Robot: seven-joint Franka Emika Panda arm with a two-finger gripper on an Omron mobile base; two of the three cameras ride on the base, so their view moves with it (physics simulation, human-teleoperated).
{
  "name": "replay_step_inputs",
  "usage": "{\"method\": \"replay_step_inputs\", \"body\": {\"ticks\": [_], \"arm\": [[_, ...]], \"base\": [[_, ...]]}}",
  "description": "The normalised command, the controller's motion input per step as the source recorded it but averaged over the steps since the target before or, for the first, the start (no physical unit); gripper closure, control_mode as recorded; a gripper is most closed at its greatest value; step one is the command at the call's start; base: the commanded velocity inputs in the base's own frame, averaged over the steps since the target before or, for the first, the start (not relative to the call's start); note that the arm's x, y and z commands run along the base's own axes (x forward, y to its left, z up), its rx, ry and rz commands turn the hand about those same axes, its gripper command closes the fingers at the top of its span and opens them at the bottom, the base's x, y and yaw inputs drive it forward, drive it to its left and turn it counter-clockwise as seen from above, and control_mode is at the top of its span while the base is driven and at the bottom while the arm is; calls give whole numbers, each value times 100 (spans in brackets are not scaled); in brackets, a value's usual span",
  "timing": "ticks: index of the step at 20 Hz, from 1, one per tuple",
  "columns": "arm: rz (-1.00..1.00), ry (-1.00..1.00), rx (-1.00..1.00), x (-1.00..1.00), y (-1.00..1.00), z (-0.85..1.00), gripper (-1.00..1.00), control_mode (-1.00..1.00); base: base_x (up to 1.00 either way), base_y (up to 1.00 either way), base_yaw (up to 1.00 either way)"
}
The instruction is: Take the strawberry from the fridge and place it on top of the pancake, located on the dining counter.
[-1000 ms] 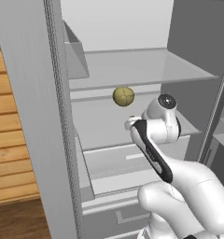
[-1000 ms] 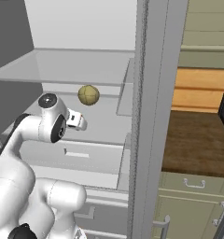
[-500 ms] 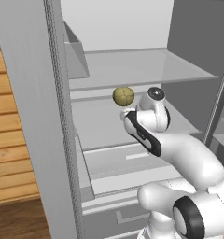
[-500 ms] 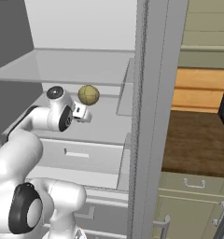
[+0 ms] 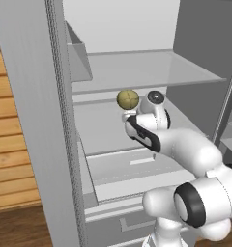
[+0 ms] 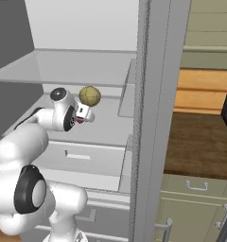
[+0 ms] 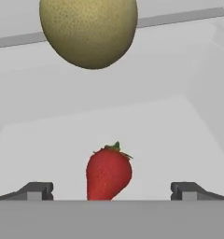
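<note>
Straddling strawberry (image 7: 108, 173) w/ wide-spread gripper (image 7: 111, 190) inside fridge (image 5: 137, 72).

wood plank wall (image 5: 14, 144) | brown worktop (image 6: 200, 142) | green cabinets (image 6: 196, 208)

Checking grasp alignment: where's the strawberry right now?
In the hand view, the strawberry stands on the white fridge shelf, centred between the open gripper fingertips, with the yellow-green fruit above it in frame.

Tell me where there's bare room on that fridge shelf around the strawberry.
Bare white shelf lies on both sides of the strawberry and behind it, up to the yellow-green fruit. The open claw straddles the strawberry. The yellow-green fruit sits beyond it. The glass shelf above looks bare.
</note>
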Motion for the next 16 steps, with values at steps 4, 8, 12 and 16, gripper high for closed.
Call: {"method": "replay_step_inputs", "body": {"ticks": [4,8,12,16], "arm": [[0,-13,-3,26,0,-5,-100,-100],[0,-2,0,24,0,0,-100,-100],[0,8,-1,29,0,-1,-100,-100],[0,16,0,18,0,-8,-100,-100]], "base": [[0,0,0],[0,0,0],[0,0,0],[0,0,0]]}}
